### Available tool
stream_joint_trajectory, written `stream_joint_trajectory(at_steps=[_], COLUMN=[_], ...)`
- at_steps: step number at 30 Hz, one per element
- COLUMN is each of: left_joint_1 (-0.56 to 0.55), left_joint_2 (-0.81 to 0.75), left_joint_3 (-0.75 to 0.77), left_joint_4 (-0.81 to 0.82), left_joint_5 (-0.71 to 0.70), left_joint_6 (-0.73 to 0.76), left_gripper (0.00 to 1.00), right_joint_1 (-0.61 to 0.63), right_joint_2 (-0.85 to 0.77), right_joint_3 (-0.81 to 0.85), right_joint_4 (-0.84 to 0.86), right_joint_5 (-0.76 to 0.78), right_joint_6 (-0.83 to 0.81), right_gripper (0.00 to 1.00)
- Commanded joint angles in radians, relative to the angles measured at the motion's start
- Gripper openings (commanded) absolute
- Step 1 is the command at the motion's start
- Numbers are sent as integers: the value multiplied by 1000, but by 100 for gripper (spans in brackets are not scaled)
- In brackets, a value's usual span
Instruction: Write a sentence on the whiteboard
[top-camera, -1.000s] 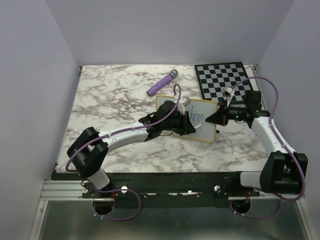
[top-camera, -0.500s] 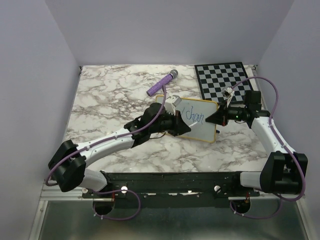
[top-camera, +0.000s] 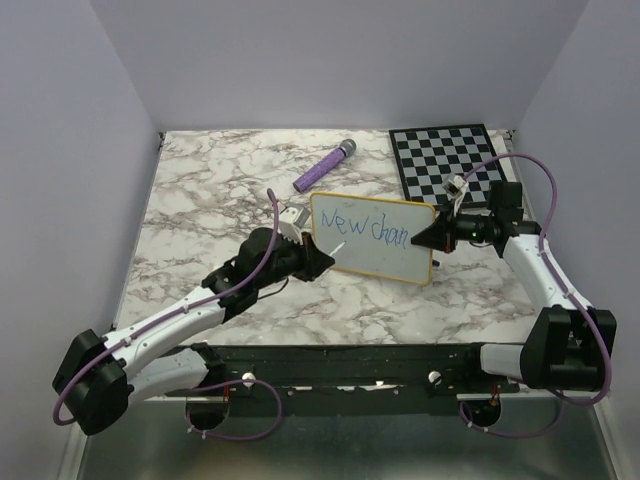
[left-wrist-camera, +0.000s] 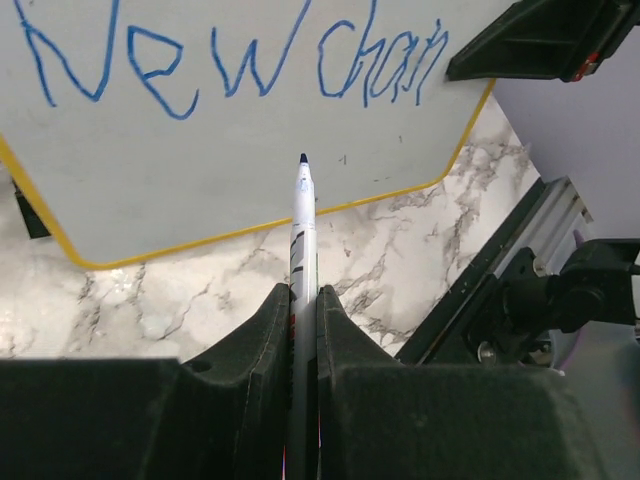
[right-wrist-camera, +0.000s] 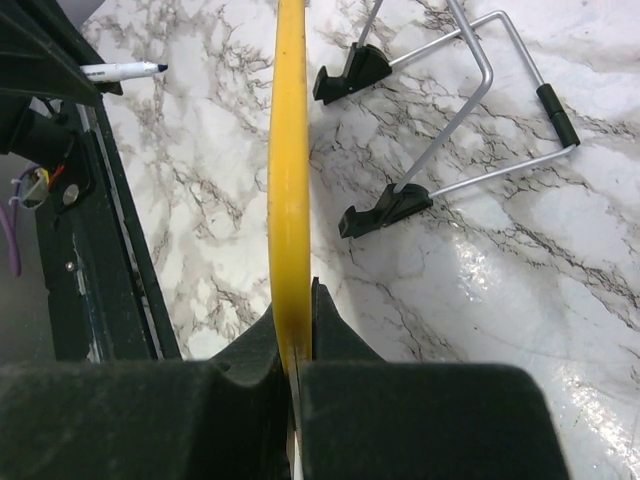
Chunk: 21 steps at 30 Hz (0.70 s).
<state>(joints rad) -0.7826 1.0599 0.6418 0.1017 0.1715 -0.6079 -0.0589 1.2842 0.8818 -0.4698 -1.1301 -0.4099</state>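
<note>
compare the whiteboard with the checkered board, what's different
The whiteboard stands propped up; the checkered board lies flat. The whiteboard is yellow-framed with blue writing; the checkered board has black and white squares. The right gripper clamps the whiteboard's edge; the checkered board is untouched. Both are rectangular.

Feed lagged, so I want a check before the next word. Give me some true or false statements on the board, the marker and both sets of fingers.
1. The board reads "New chan" in blue. True.
2. The left fingers hold the marker. True.
3. The right fingers are open, clear of the board. False: they are shut on its yellow frame.
4. The purple pen lies on the chessboard. False: it lies on the table, left of the chessboard.
5. The board is blank below the writing. True.
</note>
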Motion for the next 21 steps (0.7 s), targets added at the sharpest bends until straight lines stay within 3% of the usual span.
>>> stream_joint_trajectory(at_steps=[1,21], left_joint_1=[13,16], left_joint_2=[-63,-123], left_joint_3=[-71,-255], left_joint_4=[10,151], left_joint_5=[-70,-190], left_joint_6=[43,60], left_gripper=[0,0], right_joint_1=[2,2], right_joint_2=[-17,-17], right_joint_3=[23,28], right_joint_4=[-49,-79], right_joint_5=[-8,-22], right_joint_6=[-70,-92], right_gripper=[1,1])
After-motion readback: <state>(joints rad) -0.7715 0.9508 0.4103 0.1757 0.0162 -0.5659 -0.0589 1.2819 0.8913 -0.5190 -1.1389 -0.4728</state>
